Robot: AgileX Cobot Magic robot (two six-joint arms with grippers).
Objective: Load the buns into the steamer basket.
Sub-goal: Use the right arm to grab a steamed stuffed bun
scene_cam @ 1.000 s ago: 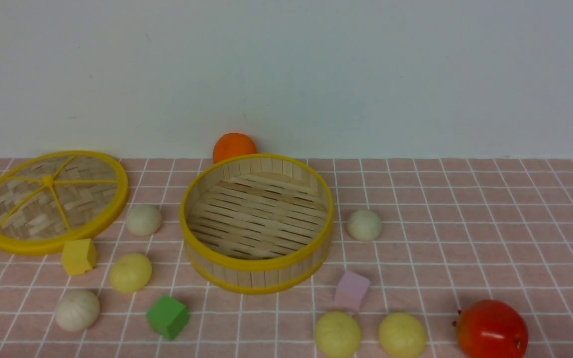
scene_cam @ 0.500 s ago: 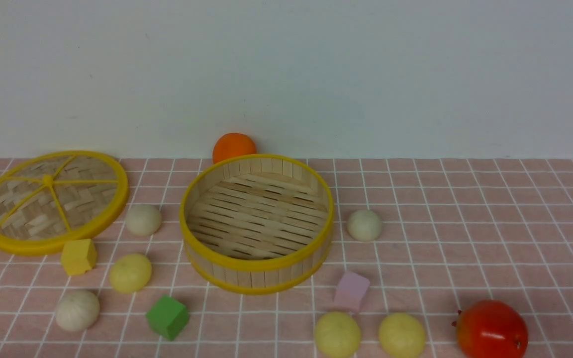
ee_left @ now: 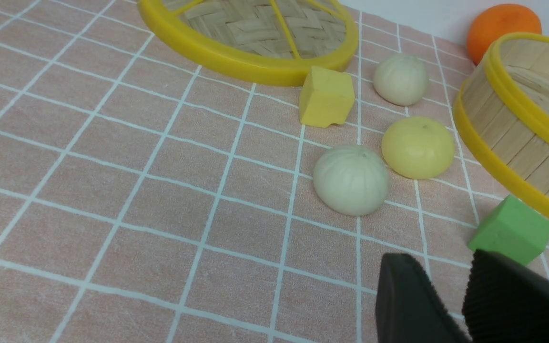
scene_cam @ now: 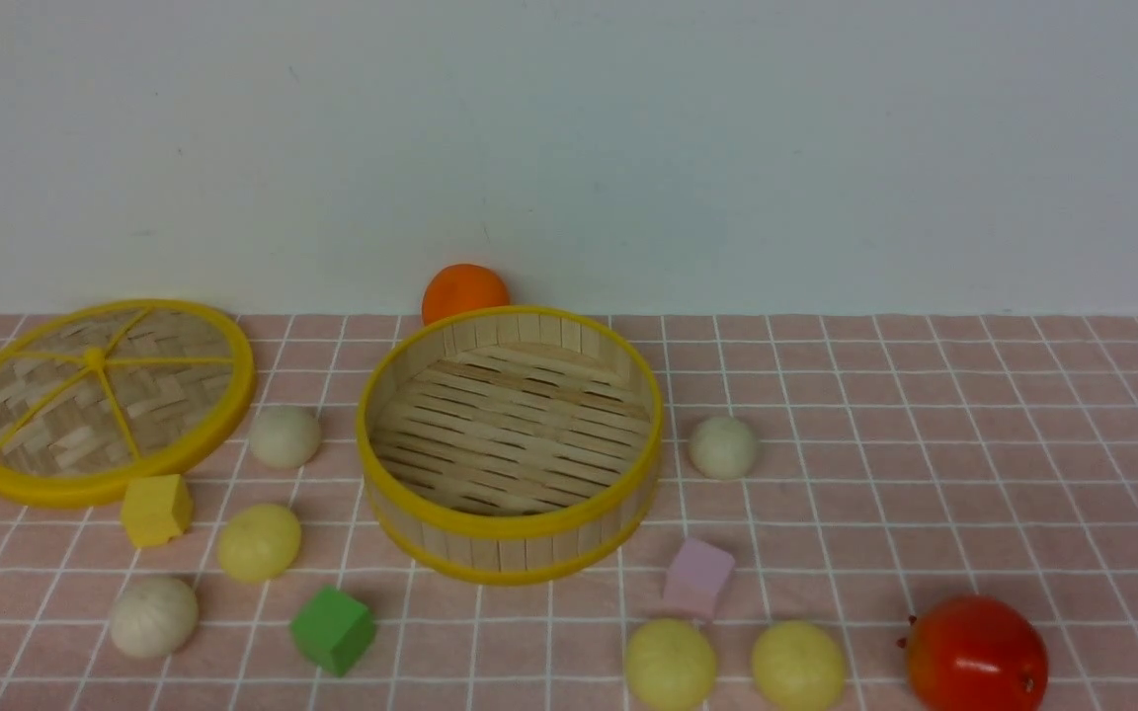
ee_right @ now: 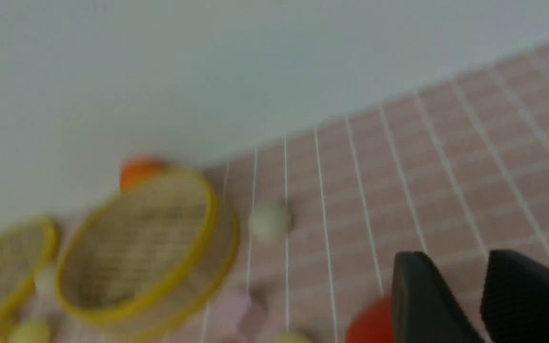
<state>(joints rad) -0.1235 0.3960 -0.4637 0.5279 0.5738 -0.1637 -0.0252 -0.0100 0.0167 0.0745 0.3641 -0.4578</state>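
The steamer basket (scene_cam: 510, 531) stands in the middle of the counter (scene_cam: 925, 444) with its slatted floor bare, so no bun is in it yet. All six lie around it. On the robot's left are the far white bun (scene_cam: 284, 436), just beside the lid (scene_cam: 105, 400), then the left yellow bun (scene_cam: 258, 542), and nearest the ribbed white bun (scene_cam: 153, 616). On the right, the right white bun (scene_cam: 723, 446) sits close to the basket's wall. The middle yellow bun (scene_cam: 670, 664) and the right yellow bun (scene_cam: 798, 667) lie at the front, near the red fruit (scene_cam: 976, 654).

Neither arm shows in the front view. In the left wrist view the left jaws stand slightly apart with nothing between them, above the counter short of the ribbed white bun, with the green block (ee_left: 510, 231) close by. The right jaws also show a narrow gap and hold nothing, though that view is blurred.

This looks like the very start: the first reach. The right jaws probably need to widen, settle over one of the buns on the right and close gently.
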